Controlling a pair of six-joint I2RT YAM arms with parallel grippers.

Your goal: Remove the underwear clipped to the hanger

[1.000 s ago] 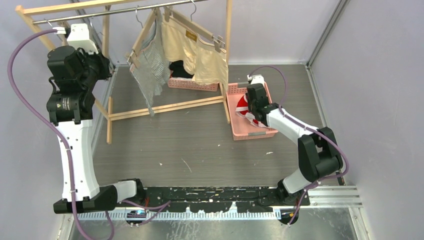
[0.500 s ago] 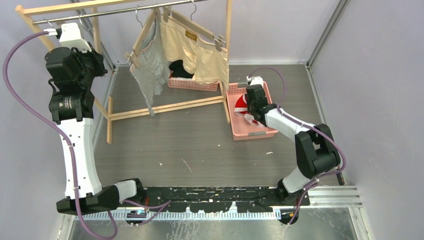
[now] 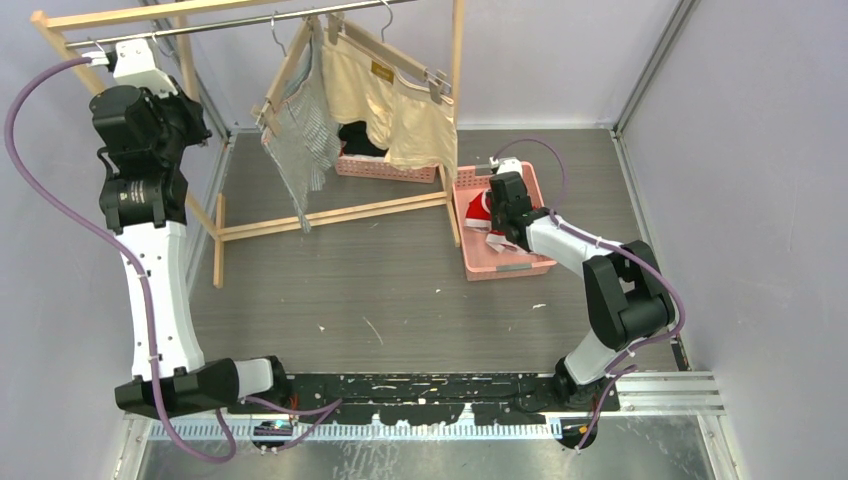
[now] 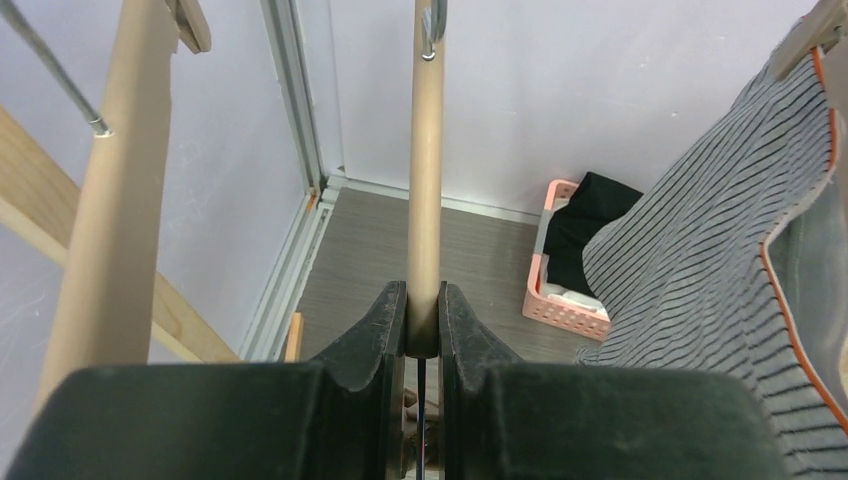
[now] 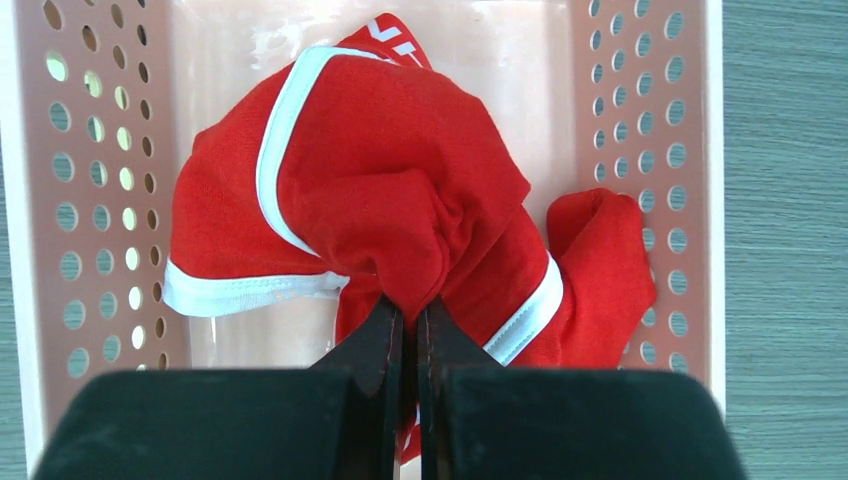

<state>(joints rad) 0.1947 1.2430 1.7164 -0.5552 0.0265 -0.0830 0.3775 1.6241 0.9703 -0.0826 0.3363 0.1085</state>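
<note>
My right claw (image 5: 405, 305) is pressed together on a fold of the red underwear (image 5: 400, 170), which lies bunched inside the pink basket (image 5: 60, 200), its white trim showing and all of it within the walls. As I judge it, the step in hand is the drop. I should spread the fingers only a little while low over the basket floor, then lift straight up so the cloth does not snag on a fingertip and trail over the rim.

My left claw (image 4: 423, 300) is pinching a wooden bar (image 4: 425, 180) with a metal hook at its far end, up by the rack's rail (image 3: 200, 25). The striped underwear (image 4: 700, 260) and the beige underwear (image 3: 385, 100) hang clipped from hangers on that rail, not yet freed.
</note>
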